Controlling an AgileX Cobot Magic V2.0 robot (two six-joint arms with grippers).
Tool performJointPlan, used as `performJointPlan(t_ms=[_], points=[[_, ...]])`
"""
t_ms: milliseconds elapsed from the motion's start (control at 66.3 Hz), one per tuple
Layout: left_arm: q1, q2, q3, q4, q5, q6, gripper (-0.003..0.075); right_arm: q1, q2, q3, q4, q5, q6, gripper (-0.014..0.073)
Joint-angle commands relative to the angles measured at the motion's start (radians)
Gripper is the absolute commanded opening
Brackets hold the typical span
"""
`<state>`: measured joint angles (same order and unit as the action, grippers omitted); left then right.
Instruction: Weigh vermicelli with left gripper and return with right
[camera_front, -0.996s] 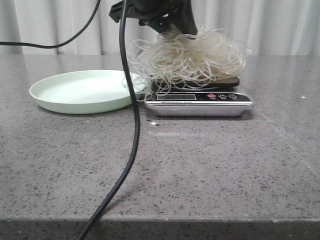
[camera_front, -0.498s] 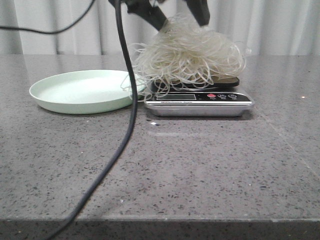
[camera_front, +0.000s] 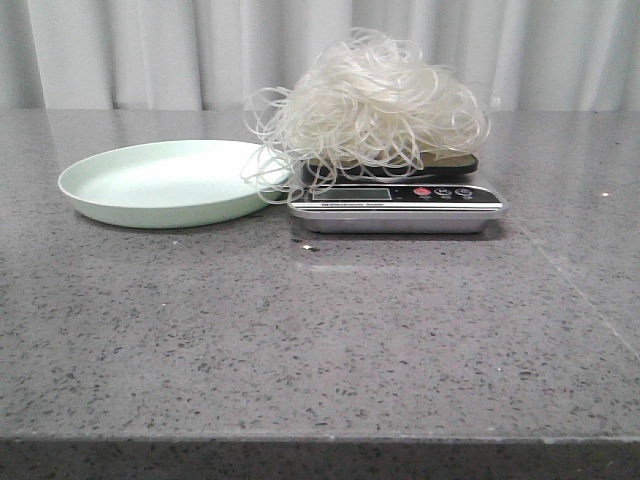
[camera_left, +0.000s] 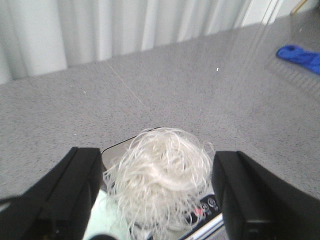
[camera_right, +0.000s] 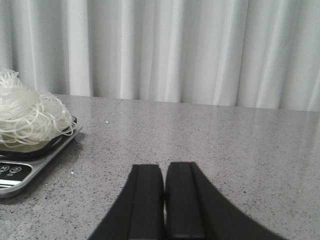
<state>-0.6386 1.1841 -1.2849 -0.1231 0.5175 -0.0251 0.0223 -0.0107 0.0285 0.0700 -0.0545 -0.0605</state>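
The vermicelli (camera_front: 375, 105), a fluffy tangle of whitish strands, rests on the black platform of a silver kitchen scale (camera_front: 398, 205) at the table's middle back. It also shows in the left wrist view (camera_left: 162, 177) and the right wrist view (camera_right: 27, 112). My left gripper (camera_left: 157, 200) is open and high above the noodles, its two black fingers (camera_left: 70, 195) wide apart and touching nothing; it is out of the front view. My right gripper (camera_right: 164, 200) is shut and empty, low over bare table to the right of the scale (camera_right: 30, 160).
A pale green plate (camera_front: 165, 180), with nothing on it, lies just left of the scale, a few strands hanging over its rim. White curtains stand behind the grey speckled table. A blue cloth (camera_left: 300, 56) lies far off in the left wrist view.
My left gripper opened, let go of the vermicelli on the scale and rose out of the front view with its cable. The noodle pile sprang up taller.
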Motion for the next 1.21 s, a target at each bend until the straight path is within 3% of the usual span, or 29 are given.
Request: performJointPlan(t_ms=[0, 422, 618, 875, 1026, 1192], points=[[0.002, -0.171, 0.106, 0.0, -0.137, -0.009, 0.0523, -0.001, -0.017, -0.009, 0.003, -0.083, 0.0, 0.0188], [0.002, -0.798, 0.538, 0.123, -0.151, 0.0, 0.0515, -0.001, -0.017, -0.009, 0.003, -0.083, 0.0, 0.0188], [0.002, -1.025, 0.721, 0.157, -0.127, 0.0, 0.0383, -0.001, -0.017, -0.009, 0.003, -0.083, 0.0, 0.0188], [0.002, -1.089, 0.843, 0.151, -0.008, 0.0, 0.0211, -0.001, -0.016, -0.009, 0.003, -0.083, 0.0, 0.0188], [0.002, -1.089, 0.873, 0.151, -0.027, 0.0, 0.0127, -0.001, -0.016, -0.009, 0.003, -0.083, 0.0, 0.0188], [0.002, -1.089, 0.874, 0.151, -0.035, 0.0, 0.0127, -0.001, -0.016, -0.009, 0.003, -0.083, 0.0, 0.0188]])
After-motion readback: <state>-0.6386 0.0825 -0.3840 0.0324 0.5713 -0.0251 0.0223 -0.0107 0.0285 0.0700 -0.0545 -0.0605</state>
